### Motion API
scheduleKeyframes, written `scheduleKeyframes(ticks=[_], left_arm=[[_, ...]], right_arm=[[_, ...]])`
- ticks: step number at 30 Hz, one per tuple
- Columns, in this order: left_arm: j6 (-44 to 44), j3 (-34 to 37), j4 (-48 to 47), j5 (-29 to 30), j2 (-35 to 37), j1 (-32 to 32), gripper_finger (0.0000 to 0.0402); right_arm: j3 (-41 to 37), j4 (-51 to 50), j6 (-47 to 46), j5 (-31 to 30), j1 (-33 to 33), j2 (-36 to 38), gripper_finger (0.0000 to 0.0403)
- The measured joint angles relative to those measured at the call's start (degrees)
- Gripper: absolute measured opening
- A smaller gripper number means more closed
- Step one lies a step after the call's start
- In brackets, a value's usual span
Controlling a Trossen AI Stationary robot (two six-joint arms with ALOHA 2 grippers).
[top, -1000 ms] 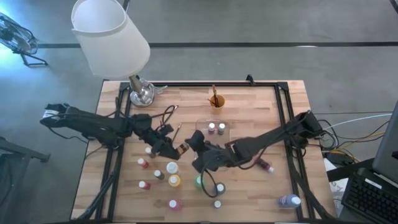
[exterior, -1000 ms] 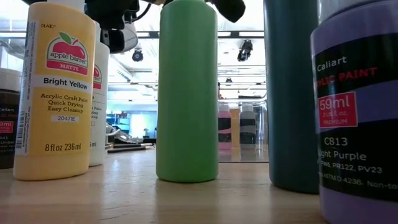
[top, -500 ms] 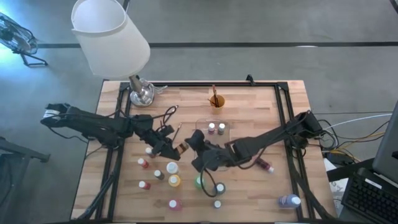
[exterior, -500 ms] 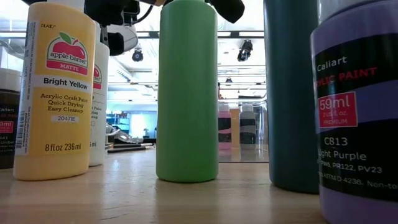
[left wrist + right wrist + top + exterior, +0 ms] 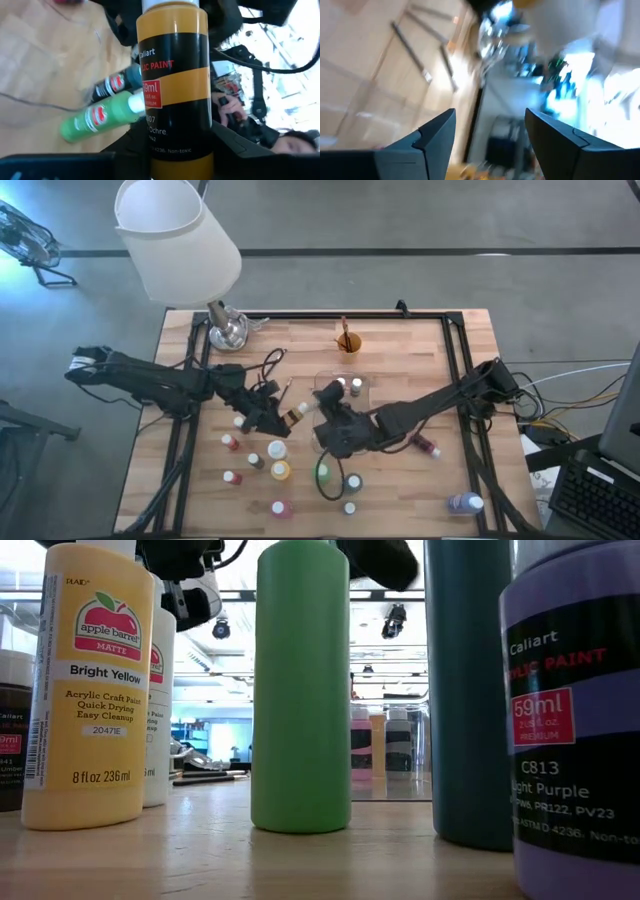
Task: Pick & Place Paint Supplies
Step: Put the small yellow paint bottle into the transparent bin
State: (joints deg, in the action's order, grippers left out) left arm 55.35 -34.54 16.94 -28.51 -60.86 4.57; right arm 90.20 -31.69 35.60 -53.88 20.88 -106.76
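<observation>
Wooden table [image 5: 420, 350], bottles scattered across it. Left claw [image 5: 292, 416] is clamped around an ochre paint bottle [image 5: 174, 80] at mid-table, while the right claw [image 5: 330, 394] hangs spread and empty beside the clear tray [image 5: 362, 392].

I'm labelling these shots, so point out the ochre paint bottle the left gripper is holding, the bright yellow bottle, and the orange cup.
ochre paint bottle [image 5: 173, 85]: left wrist view, on its black label band.
bright yellow bottle [image 5: 88, 690]: low view, on the front label.
orange cup [image 5: 349, 345]: high view, on its rim.

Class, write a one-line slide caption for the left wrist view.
Left pincer grips an ochre paint bottle; a green bottle lies behind.
</observation>
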Motion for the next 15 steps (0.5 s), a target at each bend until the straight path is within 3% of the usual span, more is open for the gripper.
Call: scheduleKeyframes(ticks=[6, 10, 15], left_arm=[[-12.58, -0.07, -0.81, 7.79, -0.07, -0.04, 0.0129], [-24.11, -0.39, -0.62, 17.03, -0.07, -0.04, 0.0128], [-37.82, -0.15, -0.4, 32.21, -0.09, -0.06, 0.0128]], right_arm=[[0.28, -19.75, -23.06, 1.15, 0.4, 2.58, 0.0226], [0.28, -25.35, -34.14, 10.13, 0.21, 5.55, 0.0212], [0.15, -25.31, -39.11, 20.35, 0.23, 9.54, 0.0196]])
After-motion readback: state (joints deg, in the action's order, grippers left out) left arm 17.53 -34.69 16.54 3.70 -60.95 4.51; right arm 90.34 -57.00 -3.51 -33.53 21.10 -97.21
